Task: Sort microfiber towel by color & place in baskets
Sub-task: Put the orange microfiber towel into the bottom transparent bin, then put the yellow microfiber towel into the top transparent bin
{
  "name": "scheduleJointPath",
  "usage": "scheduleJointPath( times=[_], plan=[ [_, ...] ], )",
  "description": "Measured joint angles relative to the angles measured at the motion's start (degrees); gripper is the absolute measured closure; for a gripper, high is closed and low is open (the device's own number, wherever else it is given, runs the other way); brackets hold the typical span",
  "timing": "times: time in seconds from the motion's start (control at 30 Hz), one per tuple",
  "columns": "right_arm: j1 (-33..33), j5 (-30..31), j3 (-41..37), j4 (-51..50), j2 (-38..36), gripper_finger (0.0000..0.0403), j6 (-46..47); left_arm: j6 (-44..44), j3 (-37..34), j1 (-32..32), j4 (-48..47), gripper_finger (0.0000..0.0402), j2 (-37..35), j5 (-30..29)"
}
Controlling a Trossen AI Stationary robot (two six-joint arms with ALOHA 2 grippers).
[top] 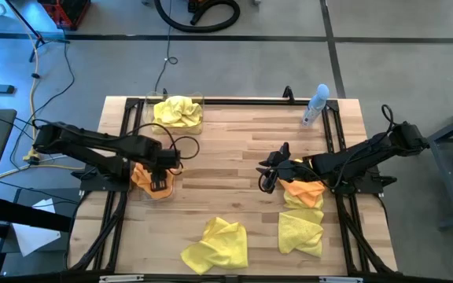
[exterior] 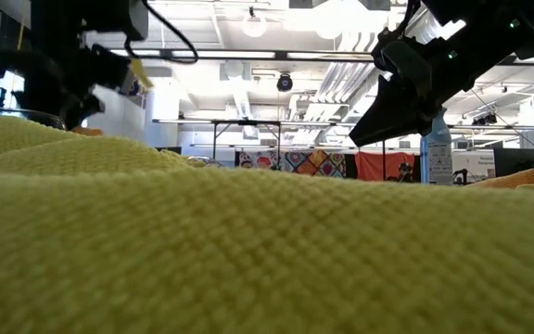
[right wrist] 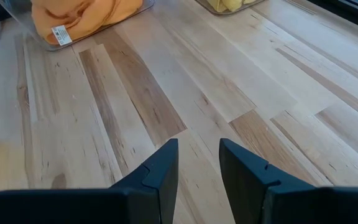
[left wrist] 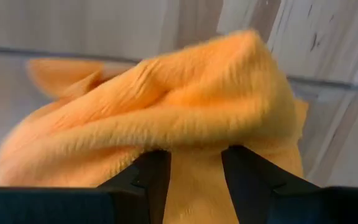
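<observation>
While the right gripper [top: 267, 178] hangs empty and narrowly parted mid-table, the left gripper [top: 159, 185] releases an orange towel [left wrist: 166, 118] over the left-edge basket [top: 167, 191].

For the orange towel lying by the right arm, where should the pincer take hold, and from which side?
Judging by its pose, take the orange towel from straight above, at its raised crumpled fold. It lies bunched on the table, partly overlapping a yellow towel, so a side approach would likely catch both. The right pincer is empty beside it.
</observation>
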Motion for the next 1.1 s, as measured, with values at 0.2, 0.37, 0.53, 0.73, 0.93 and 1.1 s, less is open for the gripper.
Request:
scheduleJointPath(
  times=[0.2,0.37,0.53,0.73,0.93,1.1],
  plan=[
    [0.0,0.0,0.0,-0.1,0.0,0.0293,0.0,-1.0,6.1,0.0,-8.8,0.0271,-0.1,-3.1],
    [0.0,0.0,0.0,-0.2,0.0,0.0293,0.0,-1.6,8.4,0.0,-11.2,0.0271,0.0,-3.5],
    [0.0,0.0,0.0,-0.2,0.0,0.0293,0.2,-4.1,10.8,0.0,-18.1,0.0271,-0.4,-3.5],
    [0.0,0.0,0.0,-1.2,0.0,0.0293,0.7,-5.9,12.3,-0.8,-17.9,0.0271,-5.8,-3.6],
    [0.0,-0.1,0.0,-2.7,0.0,0.0293,2.8,-9.2,12.2,-3.4,-10.2,0.0271,-12.9,-5.9],
    [0.0,-0.4,0.0,-2.7,0.0,0.0293,2.8,-7.3,12.2,-6.5,5.1,0.0271,-15.0,-11.3]
  ],
)
